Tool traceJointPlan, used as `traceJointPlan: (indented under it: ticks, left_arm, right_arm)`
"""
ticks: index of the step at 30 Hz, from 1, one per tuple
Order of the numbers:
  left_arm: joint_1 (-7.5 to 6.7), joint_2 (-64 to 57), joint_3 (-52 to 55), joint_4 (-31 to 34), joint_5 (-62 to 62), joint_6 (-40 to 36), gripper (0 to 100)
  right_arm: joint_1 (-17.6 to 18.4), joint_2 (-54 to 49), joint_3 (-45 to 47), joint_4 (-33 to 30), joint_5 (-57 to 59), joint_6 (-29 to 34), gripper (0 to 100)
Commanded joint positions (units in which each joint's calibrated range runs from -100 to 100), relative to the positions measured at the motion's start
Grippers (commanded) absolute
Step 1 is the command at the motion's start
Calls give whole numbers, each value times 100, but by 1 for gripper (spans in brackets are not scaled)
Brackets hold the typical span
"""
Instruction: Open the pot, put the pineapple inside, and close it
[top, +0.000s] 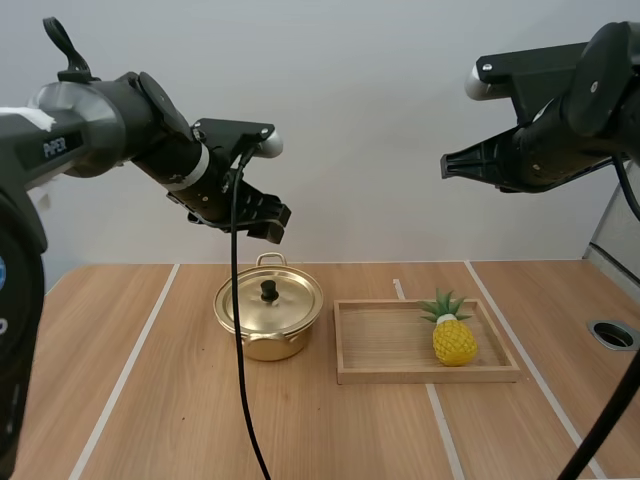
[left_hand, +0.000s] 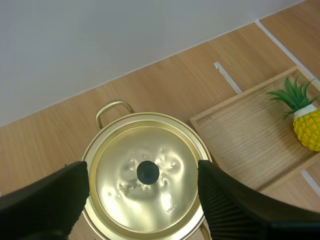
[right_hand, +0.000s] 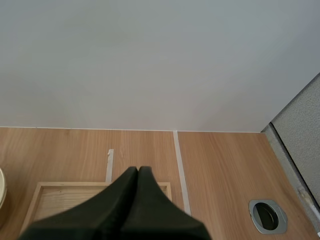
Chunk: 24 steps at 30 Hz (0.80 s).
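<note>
A gold pot (top: 268, 318) stands on the table with its lid (left_hand: 146, 187) on, a black knob (left_hand: 148, 172) at the lid's centre. My left gripper (top: 268, 218) hovers open above the pot, its fingers (left_hand: 47, 200) spread to either side of the lid in the left wrist view. A yellow pineapple (top: 453, 335) with green leaves lies at the right end of a wooden tray (top: 390, 372); it is also beside the pot as the pineapple (left_hand: 306, 122). My right gripper (top: 447, 166) hangs high above the tray, shut, its fingers (right_hand: 137, 185) together as one wedge.
The wooden tray (left_hand: 250, 145) lies right of the pot. A round metal grommet (top: 612, 334) is set in the table at the far right, also seen as the grommet (right_hand: 269, 215). Pale tape lines run across the tabletop. Bare wood lies in front of the pot and tray.
</note>
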Motion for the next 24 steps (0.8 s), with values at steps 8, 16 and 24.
traceJointPlan:
  ticks: [8, 16, 24]
  left_arm:
    - [-17, 737, 29, -348, 51, 154, 100]
    - [-17, 1195, 41, -486, 12, 298, 100]
    - [-17, 1625, 41, -522, 35, 450, 100]
  right_arm:
    - [-23, -38, -39, -41, 88, -12, 0]
    - [-23, -38, -39, -41, 88, -12, 0]
    - [-23, -38, -39, 5, 90, -12, 0]
